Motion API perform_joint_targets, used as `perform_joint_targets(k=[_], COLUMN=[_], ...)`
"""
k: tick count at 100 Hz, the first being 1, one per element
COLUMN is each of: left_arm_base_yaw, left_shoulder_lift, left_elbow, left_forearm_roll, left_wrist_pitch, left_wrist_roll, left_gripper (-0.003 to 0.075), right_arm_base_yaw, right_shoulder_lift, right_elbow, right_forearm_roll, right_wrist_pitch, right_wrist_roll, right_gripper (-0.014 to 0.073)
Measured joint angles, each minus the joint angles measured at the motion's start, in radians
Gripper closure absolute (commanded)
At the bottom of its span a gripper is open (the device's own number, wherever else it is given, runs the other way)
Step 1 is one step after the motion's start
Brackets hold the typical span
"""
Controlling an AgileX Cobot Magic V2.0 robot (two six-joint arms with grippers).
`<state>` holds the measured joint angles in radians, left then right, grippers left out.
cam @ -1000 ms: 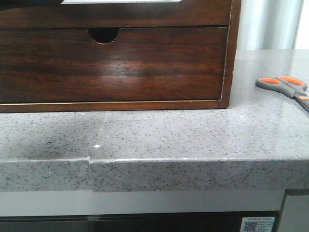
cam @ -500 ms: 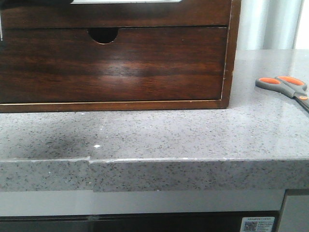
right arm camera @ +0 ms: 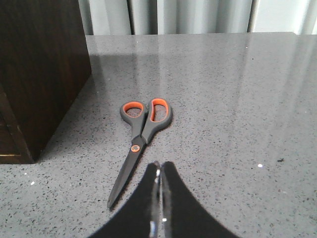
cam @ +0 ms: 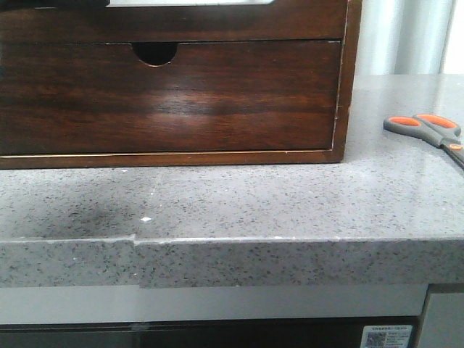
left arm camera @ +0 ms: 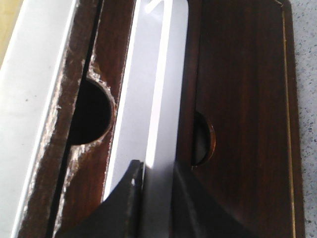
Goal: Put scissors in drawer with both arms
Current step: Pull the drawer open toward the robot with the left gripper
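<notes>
The scissors (right arm camera: 141, 131), grey with orange-lined loops, lie flat on the grey counter, right of the cabinet; they also show at the right edge of the front view (cam: 428, 130). My right gripper (right arm camera: 159, 166) is shut and empty, just short of the scissors and to the right of their blade. The drawer (cam: 217, 22) is the shallow dark band at the cabinet's top, with a pale strip in its cut-out. In the left wrist view my left gripper (left arm camera: 157, 171) is open, its fingers apart over the drawer's pale inside (left arm camera: 158, 74) beside the dark front wall (left arm camera: 192, 59).
The taller drawer front with a half-round notch (cam: 154, 52) fills the cabinet below. The cabinet's right side (right arm camera: 39, 74) stands close to the left of the scissors. The counter's front edge (cam: 232, 243) is near the camera. Pale curtains hang behind.
In the front view the pale strip at the top edge has shortened at its left end as a dark shape moved over it. The scissors have not moved.
</notes>
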<state>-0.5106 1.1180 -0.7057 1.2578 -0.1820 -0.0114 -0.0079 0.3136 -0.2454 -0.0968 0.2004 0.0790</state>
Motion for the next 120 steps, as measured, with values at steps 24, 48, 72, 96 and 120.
perform_joint_targets(k=[24, 48, 72, 96, 120], left_arm_base_yaw=[-0.004, -0.004, -0.004, -0.004, -0.004], left_shoulder_lift=[0.000, -0.027, -0.090, -0.156, -0.215], left_elbow=[0.000, 0.024, 0.080, 0.138, 0.180], left_forearm_roll=[0.000, 0.000, 0.002, 0.002, 0.005], left_wrist_pitch=[0.002, 0.000, -0.046, -0.093, -0.148], left_wrist_roll=[0.000, 0.000, 0.004, 0.011, 0.017], left_gripper=[0.0742, 0.0742, 0.0742, 0.0742, 0.0742], right_arm_base_yaw=[0.000, 0.000, 0.000, 0.000, 0.000], right_shoulder_lift=[0.000, 0.000, 0.000, 0.000, 0.000], right_elbow=[0.000, 0.000, 0.000, 0.000, 0.000], right_forearm_roll=[0.000, 0.000, 0.002, 0.002, 0.002], right_wrist_pitch=[0.002, 0.002, 0.002, 0.002, 0.002], right_wrist_roll=[0.000, 0.000, 0.002, 0.002, 0.002], right_gripper=[0.0655, 0.0655, 0.0655, 0.0655, 0.0655])
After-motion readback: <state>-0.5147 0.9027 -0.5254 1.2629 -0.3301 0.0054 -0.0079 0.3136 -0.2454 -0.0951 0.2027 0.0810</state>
